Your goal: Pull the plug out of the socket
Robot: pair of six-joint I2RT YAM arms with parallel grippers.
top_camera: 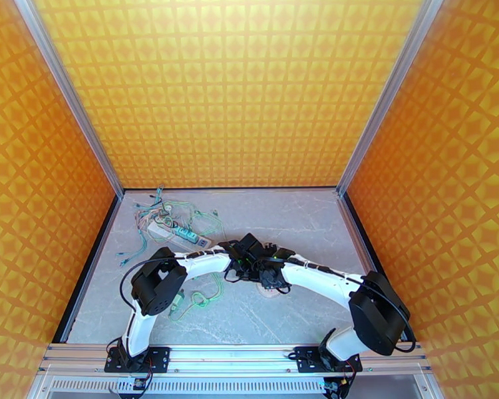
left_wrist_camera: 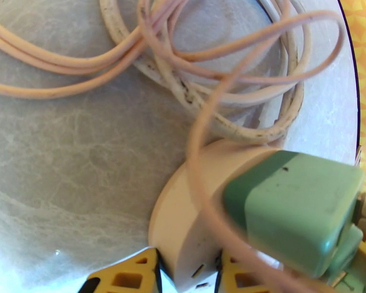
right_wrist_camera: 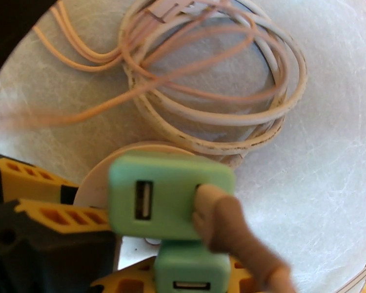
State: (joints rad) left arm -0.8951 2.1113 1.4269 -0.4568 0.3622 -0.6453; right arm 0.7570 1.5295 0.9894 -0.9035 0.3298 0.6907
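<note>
A round cream socket [left_wrist_camera: 183, 230] lies on the grey table, and my left gripper [left_wrist_camera: 188, 269] is shut on it, a yellow finger [left_wrist_camera: 127, 277] on each side. A green plug [left_wrist_camera: 295, 211] with a pink cable sits on the socket's top. In the right wrist view that plug [right_wrist_camera: 168, 196] shows a USB port. Just below it, a second green plug [right_wrist_camera: 193, 269] is held in my right gripper [right_wrist_camera: 190, 278], which is shut on it. Whether this plug is still seated I cannot tell. From above, both grippers [top_camera: 249, 251] [top_camera: 271, 274] meet over the socket [top_camera: 273, 292].
Loops of pink and white cable [right_wrist_camera: 207, 84] lie on the table just beyond the socket. A white power strip [top_camera: 176, 233] with a tangle of green and pink cables sits at the back left. Orange walls enclose the table on three sides.
</note>
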